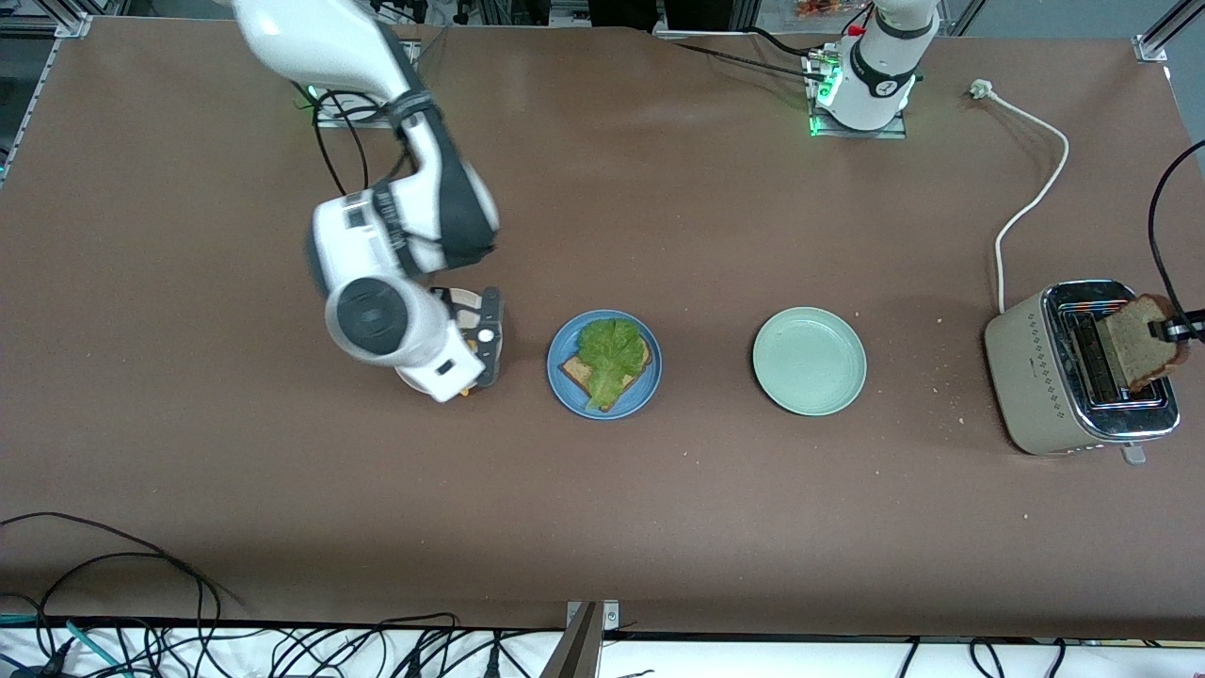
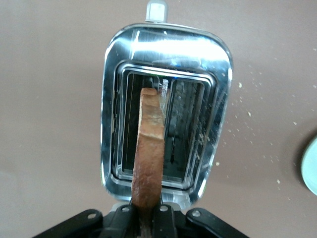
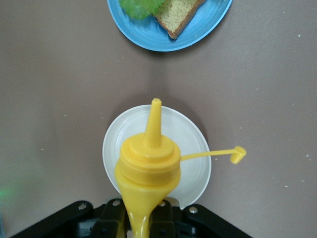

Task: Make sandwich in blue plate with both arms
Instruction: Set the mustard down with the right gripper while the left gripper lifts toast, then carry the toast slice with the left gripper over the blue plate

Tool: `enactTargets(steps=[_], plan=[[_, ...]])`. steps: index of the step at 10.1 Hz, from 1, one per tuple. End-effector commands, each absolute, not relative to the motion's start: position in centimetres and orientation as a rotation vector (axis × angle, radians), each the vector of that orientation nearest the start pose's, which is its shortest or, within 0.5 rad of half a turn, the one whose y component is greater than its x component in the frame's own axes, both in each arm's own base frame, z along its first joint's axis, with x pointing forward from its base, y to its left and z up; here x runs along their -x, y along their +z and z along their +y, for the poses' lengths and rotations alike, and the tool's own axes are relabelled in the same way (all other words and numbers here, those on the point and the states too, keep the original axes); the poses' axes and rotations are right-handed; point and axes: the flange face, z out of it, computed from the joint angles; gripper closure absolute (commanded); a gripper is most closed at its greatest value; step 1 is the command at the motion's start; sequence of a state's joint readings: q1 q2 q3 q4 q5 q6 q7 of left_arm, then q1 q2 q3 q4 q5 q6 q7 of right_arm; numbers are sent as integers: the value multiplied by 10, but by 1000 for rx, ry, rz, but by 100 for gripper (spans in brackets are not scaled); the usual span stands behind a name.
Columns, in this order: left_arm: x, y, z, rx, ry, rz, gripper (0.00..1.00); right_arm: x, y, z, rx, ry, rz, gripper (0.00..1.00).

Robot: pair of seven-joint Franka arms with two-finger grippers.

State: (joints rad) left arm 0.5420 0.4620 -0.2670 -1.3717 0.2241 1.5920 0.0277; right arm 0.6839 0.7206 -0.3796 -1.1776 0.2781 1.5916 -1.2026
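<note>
The blue plate (image 1: 604, 365) lies mid-table and holds one brown bread slice (image 1: 584, 375) with a green lettuce leaf (image 1: 610, 350) on top. In the right wrist view the blue plate (image 3: 148, 34), bread (image 3: 178, 15) and lettuce (image 3: 138, 6) show again. A second bread slice (image 1: 1142, 341) stands on edge over the toaster (image 1: 1036, 372), and my left gripper (image 1: 1172, 329) is shut on its crust. The left wrist view shows this slice (image 2: 148, 148) edge-on above the toaster's slot, pinched in the left gripper (image 2: 147, 220). My right gripper (image 1: 482, 350) is shut on a yellow squeeze bottle (image 3: 148, 168).
The yellow bottle hangs over a small white plate (image 3: 195, 148) beside the blue plate, toward the right arm's end; its cap (image 3: 237, 154) dangles open. A pale green plate (image 1: 810, 361) lies between the blue plate and the toaster. The toaster's white cord (image 1: 1036, 198) runs toward the left arm's base.
</note>
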Motion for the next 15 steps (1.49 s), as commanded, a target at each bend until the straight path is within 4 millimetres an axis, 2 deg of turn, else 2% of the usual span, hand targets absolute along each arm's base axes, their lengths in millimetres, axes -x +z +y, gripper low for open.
enactTargets(steps=[1, 2, 3, 4, 5, 7, 9, 10, 12, 15], plan=[[-603, 509, 190, 3045, 404, -292, 100, -662, 376, 231, 1923, 189, -1866, 88], [-600, 520, 169, 3069, 420, -292, 100, -670, 377, 192, 1828, 113, -1817, 88], [-597, 534, 151, 3093, 407, -365, 100, -674, 373, 157, 1720, 40, -1785, 88], [-598, 543, 131, 3131, 391, -468, 100, -676, 360, 130, 1622, -24, -1770, 88], [-601, 546, 109, 3153, 399, -596, 100, -676, 345, 106, 1553, -94, -1769, 88], [-610, 545, 48, 3150, 452, -828, 100, -673, 316, 69, 1398, -209, -1743, 88], [-624, 534, -7, 3219, 480, -906, 100, -672, 276, 36, 1283, -345, -1669, 88], [-632, 521, -33, 3258, 531, -971, 100, -671, 259, 22, 1250, -395, -1660, 88], [-650, 500, -96, 3276, 567, -1189, 100, -661, 217, -5, 1142, -476, -1628, 88], [-659, 456, -191, 3302, 523, -1396, 100, -651, 180, -44, 1113, -580, -1574, 88]])
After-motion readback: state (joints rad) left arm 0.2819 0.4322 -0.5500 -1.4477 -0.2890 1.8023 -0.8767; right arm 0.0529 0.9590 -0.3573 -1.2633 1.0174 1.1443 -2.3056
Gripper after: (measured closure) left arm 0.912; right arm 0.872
